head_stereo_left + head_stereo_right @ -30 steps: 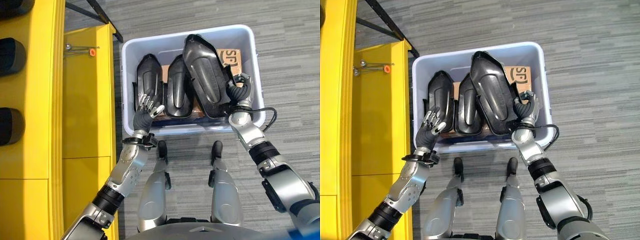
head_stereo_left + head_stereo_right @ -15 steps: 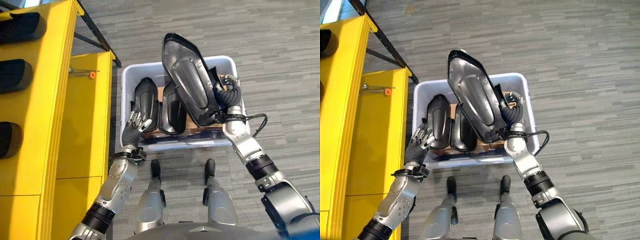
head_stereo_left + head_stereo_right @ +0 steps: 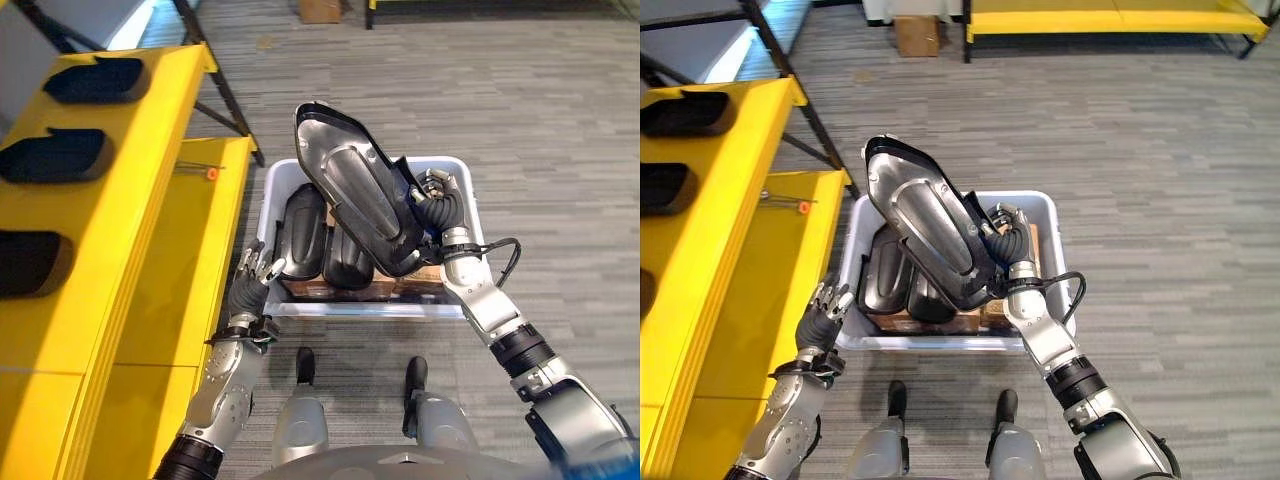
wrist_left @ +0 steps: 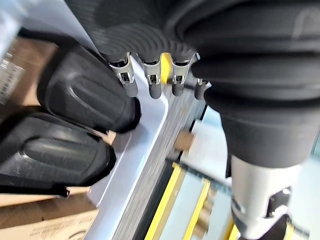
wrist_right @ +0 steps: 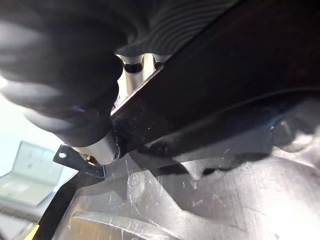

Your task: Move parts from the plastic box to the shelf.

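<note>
- Right hand [image 3: 440,205] clamped on the edge of a large black part [image 3: 355,195], held tilted above the plastic box [image 3: 462,175].
- Two more black parts [image 3: 305,230] lie inside the box on cardboard [image 3: 330,292].
- Left hand [image 3: 250,283] hangs at the box's near left corner, fingers loosely spread, holding nothing.
- Yellow shelf [image 3: 110,200] stands just left of the box, with dark parts [image 3: 55,155] on its top.
- Grey striped carpet [image 3: 540,120] lies around the box.

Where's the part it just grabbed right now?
The black part is in the right hand, lifted above the plastic box and tilted, its long end pointing up toward the yellow shelf. Two more parts sit in the box beneath it.
</note>
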Robot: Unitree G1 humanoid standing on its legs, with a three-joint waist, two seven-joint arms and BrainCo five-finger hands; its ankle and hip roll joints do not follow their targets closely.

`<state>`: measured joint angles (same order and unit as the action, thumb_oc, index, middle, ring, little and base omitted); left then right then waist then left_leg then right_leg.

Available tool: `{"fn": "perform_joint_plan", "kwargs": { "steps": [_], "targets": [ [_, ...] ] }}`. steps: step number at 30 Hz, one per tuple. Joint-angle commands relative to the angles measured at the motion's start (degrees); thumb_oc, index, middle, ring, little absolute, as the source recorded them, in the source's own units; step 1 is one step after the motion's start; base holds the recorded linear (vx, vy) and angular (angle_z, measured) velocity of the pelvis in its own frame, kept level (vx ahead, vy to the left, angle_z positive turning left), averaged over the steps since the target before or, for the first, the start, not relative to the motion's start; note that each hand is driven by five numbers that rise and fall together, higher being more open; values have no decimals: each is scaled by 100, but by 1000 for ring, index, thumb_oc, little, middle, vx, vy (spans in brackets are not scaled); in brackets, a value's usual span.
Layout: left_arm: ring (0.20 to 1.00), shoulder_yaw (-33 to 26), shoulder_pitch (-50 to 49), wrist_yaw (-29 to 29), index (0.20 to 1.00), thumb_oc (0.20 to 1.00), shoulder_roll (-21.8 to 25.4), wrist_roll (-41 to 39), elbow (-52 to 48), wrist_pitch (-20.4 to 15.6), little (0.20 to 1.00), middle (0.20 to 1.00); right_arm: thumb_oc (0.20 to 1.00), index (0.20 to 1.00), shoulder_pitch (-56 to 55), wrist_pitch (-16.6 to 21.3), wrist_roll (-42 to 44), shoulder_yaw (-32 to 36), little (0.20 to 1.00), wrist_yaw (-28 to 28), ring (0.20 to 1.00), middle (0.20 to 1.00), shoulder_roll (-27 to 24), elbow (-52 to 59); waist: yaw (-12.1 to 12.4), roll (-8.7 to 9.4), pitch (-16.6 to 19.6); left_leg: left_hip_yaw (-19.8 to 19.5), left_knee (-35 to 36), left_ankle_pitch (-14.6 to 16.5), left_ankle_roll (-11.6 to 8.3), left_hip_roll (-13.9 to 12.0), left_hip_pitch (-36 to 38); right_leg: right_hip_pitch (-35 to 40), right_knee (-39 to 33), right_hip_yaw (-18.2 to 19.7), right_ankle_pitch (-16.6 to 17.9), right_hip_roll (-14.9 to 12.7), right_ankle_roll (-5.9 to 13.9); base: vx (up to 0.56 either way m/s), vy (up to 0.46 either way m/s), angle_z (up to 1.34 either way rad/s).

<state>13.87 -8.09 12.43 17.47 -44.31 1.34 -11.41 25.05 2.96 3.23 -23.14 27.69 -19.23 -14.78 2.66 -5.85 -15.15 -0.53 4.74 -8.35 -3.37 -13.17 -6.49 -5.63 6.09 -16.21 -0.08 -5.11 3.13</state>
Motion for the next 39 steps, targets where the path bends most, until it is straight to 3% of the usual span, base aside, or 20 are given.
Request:
{"fn": "perform_joint_plan", "kwargs": {
  "steps": [1,3,4,5,6,7,8,9,11,18,23,29,31,32,33,34,35,37,38,39],
  "targets": [
    [1000,25,227,-109,1000,1000,236,73,-152,-149,1000,1000,200,200,88,536,100,146,200,41,200,200,25,363,-2,338,312,203,-269,-98,-401,-335,0,-195,548,-330,-958,-305,-66,-63,-43,72],
    [1000,63,347,-120,1000,1000,232,86,-89,-128,1000,1000,200,200,42,500,94,203,200,91,200,200,-45,367,-59,436,281,763,-722,151,-348,-333,-21,-85,527,-594,-1000,-487,-63,-43,-37,88],
    [1000,86,426,-169,1000,1000,209,26,-73,-109,1000,1000,200,200,-39,471,149,274,200,126,200,200,-55,396,-45,482,273,734,-1236,499,-310,-262,22,-23,540,-721,-901,-641,-43,-5,5,127],
    [1000,89,426,-169,1000,1000,211,24,-74,-108,1000,1000,200,200,-43,469,149,277,200,125,200,200,-56,399,-52,479,268,721,-1266,520,-305,-260,11,-12,539,-730,-901,-645,-36,-13,72,133],
    [1000,118,442,-170,1000,1000,175,-63,-46,-83,1000,1000,200,200,-150,439,165,324,200,119,200,200,-57,461,-61,471,304,728,-1162,765,-265,-145,111,94,546,-862,-849,-767,40,43,100,55],
    [1000,138,468,-166,1000,1000,152,-56,-29,-64,1000,1000,200,200,-220,425,150,374,200,131,200,200,-65,488,-75,444,325,722,-1065,695,-259,-98,107,165,530,-927,-810,-815,66,103,244,61],
    [1000,127,460,-165,1000,1000,126,-27,-30,-30,1000,1000,200,200,-365,357,97,450,200,82,200,200,-74,549,-120,401,413,785,-966,895,-176,53,185,319,565,-1027,-728,-980,188,88,202,83],
    [1000,129,456,-165,1000,1000,127,-26,-31,-29,1000,1000,200,200,-373,353,95,451,200,80,200,200,-74,555,-121,404,415,785,-969,900,-170,60,187,322,565,-1028,-725,-987,196,103,237,105],
    [1000,25,574,-132,1000,1000,247,128,-142,-42,1000,1000,200,200,-491,325,75,574,200,104,200,200,-38,524,-87,454,433,797,-1324,1118,-95,251,79,492,533,-1113,-594,-1263,282,65,209,56],
    [1000,-193,402,-73,1000,1000,278,310,-153,-59,1000,1000,200,200,-618,256,19,647,200,4,200,200,95,513,52,574,538,936,-1271,1349,110,585,104,667,93,-1229,-148,-1518,551,60,206,14],
    [1000,-497,156,-24,1000,1000,260,231,-224,-105,1000,1000,200,200,-437,196,-85,598,200,-99,200,200,246,422,429,879,456,805,-1459,1570,338,968,-158,768,-182,-1484,347,-1773,831,14,171,9],
    [1000,-520,98,-43,1000,1000,294,256,-233,-78,1000,1000,200,200,-327,191,-62,574,200,-106,200,200,363,300,661,959,360,668,-1619,1779,588,1275,-227,714,140,-1491,831,-2099,1018,18,179,16],
    [1000,-459,113,-66,1000,1000,335,280,-233,-59,1000,1000,200,200,-294,182,-84,560,200,-104,200,200,403,292,650,912,341,534,-1456,1727,697,1442,-125,629,485,-1271,1114,-2230,1038,29,221,39],
    [1000,-444,128,-71,1000,1000,367,297,-237,-59,1000,1000,200,200,-246,176,-102,537,200,-91,200,200,419,275,613,842,322,462,-1323,1682,761,1491,-51,508,749,-1064,1061,-2221,996,-39,335,58],
    [1000,-350,225,-84,1000,1000,402,365,-193,-44,1000,1000,200,200,-256,189,-136,529,200,-95,200,200,399,247,502,764,319,359,-1104,1444,869,1596,-7,234,1184,-464,763,-1888,732,-51,256,61],
    [1000,-350,226,-84,1000,1000,402,365,-193,-44,1000,1000,200,200,-256,189,-136,529,200,-95,200,200,399,247,505,765,319,361,-1104,1444,869,1596,-7,231,1185,-461,762,-1889,732,-30,207,68],
    [1000,-278,287,-119,1000,1000,414,381,-125,-24,1000,1000,200,200,-292,212,-124,552,200,-143,200,200,349,263,357,707,371,201,-925,1331,871,1601,54,44,1274,17,342,-1341,566,63,83,47],
    [1000,-173,284,-248,1000,1000,418,457,-117,44,1000,1000,200,200,-432,295,-19,560,200,-224,200,200,255,311,129,646,392,-199,-648,1116,825,1682,225,-186,1190,458,-558,-345,284,110,82,86],
    [1000,-146,276,-278,1000,1000,416,432,-132,55,1000,1000,200,200,-487,327,-5,570,200,-237,200,200,231,334,71,675,382,-290,-576,1060,805,1717,253,-267,1101,465,-593,-136,208,62,19,112],
    [1000,-147,277,-278,1000,1000,415,432,-132,56,1000,1000,200,200,-486,327,-5,570,200,-237,200,200,230,334,63,669,399,-300,-571,1045,803,1712,232,-276,1077,453,-571,-129,205,23,-10,102]
  ]
}}
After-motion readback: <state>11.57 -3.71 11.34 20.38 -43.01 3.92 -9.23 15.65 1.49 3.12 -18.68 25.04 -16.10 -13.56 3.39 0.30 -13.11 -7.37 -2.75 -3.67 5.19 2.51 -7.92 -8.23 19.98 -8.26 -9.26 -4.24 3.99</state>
